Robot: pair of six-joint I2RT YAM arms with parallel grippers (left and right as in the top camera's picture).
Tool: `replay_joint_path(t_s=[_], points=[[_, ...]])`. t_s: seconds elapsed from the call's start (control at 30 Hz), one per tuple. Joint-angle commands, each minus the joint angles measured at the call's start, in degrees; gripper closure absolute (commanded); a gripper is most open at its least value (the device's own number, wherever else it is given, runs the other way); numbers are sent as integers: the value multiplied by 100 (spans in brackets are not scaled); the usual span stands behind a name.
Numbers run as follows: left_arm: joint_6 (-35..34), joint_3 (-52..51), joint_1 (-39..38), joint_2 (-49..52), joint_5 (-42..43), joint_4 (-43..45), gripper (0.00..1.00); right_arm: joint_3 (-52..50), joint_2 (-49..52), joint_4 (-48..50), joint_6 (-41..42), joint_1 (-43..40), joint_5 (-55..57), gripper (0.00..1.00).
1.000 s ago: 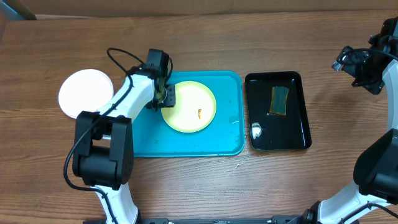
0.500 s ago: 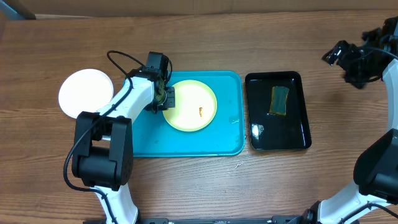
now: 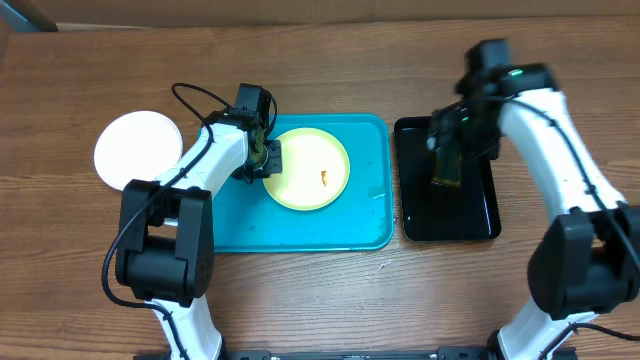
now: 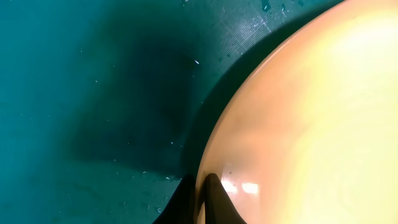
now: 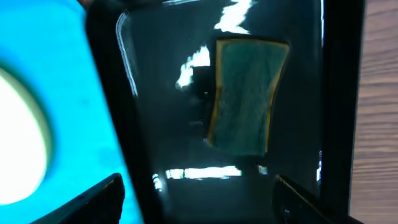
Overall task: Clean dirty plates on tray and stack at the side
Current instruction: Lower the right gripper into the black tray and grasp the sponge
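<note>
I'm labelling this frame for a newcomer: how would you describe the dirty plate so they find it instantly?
Find the large turquoise tray. One round plate lies on it. It is pale yellow-green with a small orange smear, unlike the white plate lying off the tray to its left.

The overhead view looks straight down on the whole bench [image 3: 330, 60]. The left wrist view sits very close over the yellow-green plate [image 4: 311, 124] rim and turquoise tray [image 4: 74, 93] floor. The right wrist view looks down from higher onto the black tray [image 5: 168, 124] and sponge [image 5: 245, 96], catching the same plate and turquoise tray at its left edge.
</note>
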Motion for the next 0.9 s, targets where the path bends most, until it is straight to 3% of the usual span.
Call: replay_joint_path(t_s=[0.0,0.27,0.6,0.63,0.7,0.73,0.87], points=[[-85,-190,11,98,-122,-79,95,-437,-103,474,142,118,1152,30],[-83,-190,11,98,-125,-66,94,-1432,-101,1539,293,114,855,43],[-83,-190,11,98,-125,-24,93,-2583,-81,2752,293,122,468,42],[-83,-190,11,98,-125,-24,93,-2671,-81,2868,291,122,468,46],[-83,-190,11,98,-125,-24,93,-2771,-81,2959,291,122,466,84],[-83,-190,11,98,-125,-24,93,-2767,-81,2931,291,122,463,91],[-81,-190,11,98,-125,-26,93,-2428,-105,2455,243,122,387,96]])
